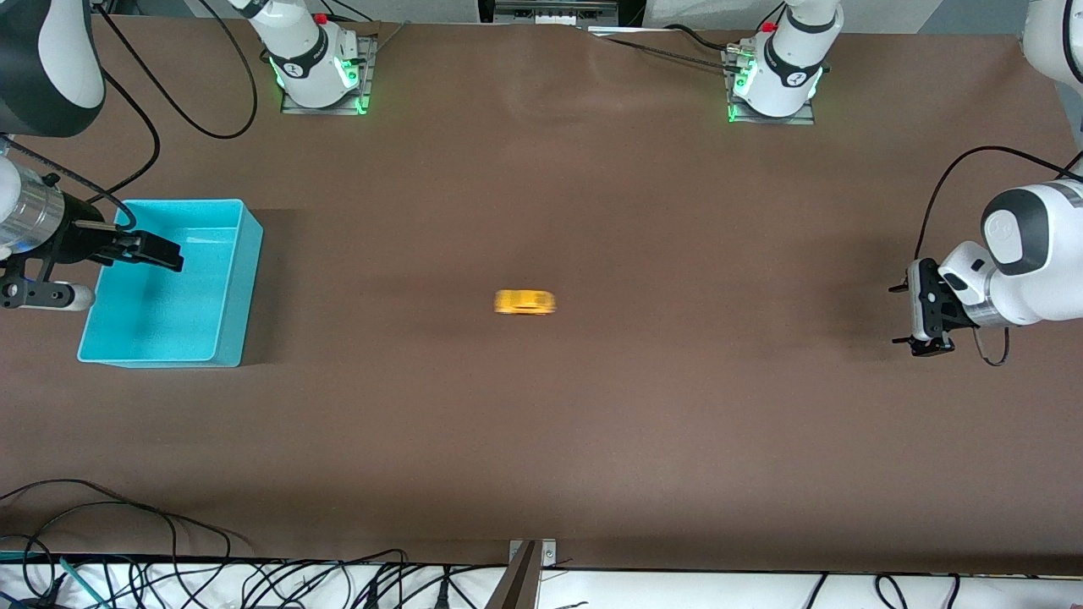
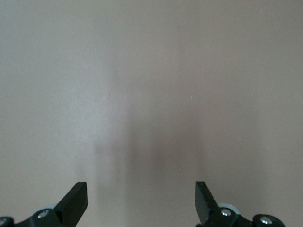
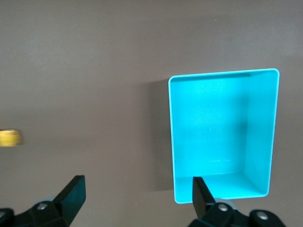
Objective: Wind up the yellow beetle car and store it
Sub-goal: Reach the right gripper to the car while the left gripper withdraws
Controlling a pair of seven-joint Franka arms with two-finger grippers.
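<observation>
The yellow beetle car [image 1: 525, 302] stands on the brown table about midway between the two arms, and its outline is smeared. It also shows at the edge of the right wrist view as the small yellow car [image 3: 9, 137]. My left gripper [image 1: 898, 315] hangs open near the left arm's end of the table, with only bare table between its fingers [image 2: 78, 196]. My right gripper [image 1: 165, 254] is open over the teal bin [image 1: 248, 279], by its rim [image 3: 173, 142], and holds nothing. The car does not show in the left wrist view.
The teal bin [image 3: 272, 132] has nothing in it. Both arm bases [image 1: 317, 76] stand along the table edge farthest from the front camera. Loose black cables [image 1: 127, 575] and a metal bracket [image 1: 531, 562] lie at the nearest edge.
</observation>
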